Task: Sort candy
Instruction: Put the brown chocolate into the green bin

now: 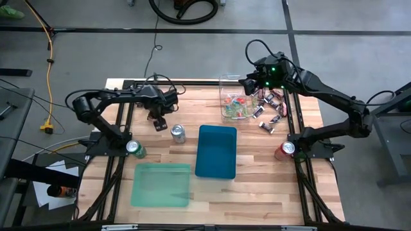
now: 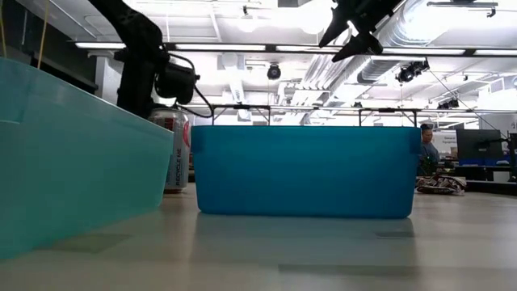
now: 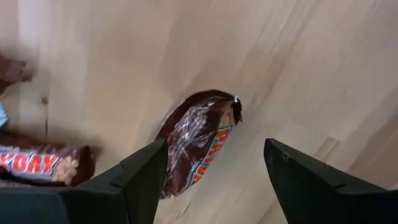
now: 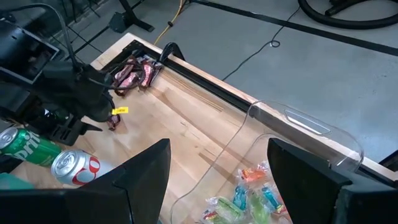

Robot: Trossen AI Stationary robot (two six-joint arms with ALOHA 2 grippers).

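A dark brown wrapped candy bar (image 3: 198,144) lies on the wood, straddled by the open fingers of my left gripper (image 3: 215,143). A second bar (image 3: 38,165) lies beside it. From above, the left gripper (image 1: 159,122) hangs low over this candy (image 1: 160,127), left of the table's middle. My right gripper (image 1: 247,85) hovers open and empty above the clear container (image 1: 232,96), which holds bright red, green and blue candy (image 1: 236,108). Dark wrapped candy pieces (image 1: 270,110) lie scattered to its right. More dark red bars (image 4: 134,73) sit by the table's far edge.
A blue bin (image 1: 216,151) stands mid-table, with a pale green tray (image 1: 162,185) to its front left. A silver can (image 1: 178,133), a green can (image 1: 135,149) and a red can (image 1: 284,150) stand around them. Black frame rails (image 1: 297,122) run along both sides.
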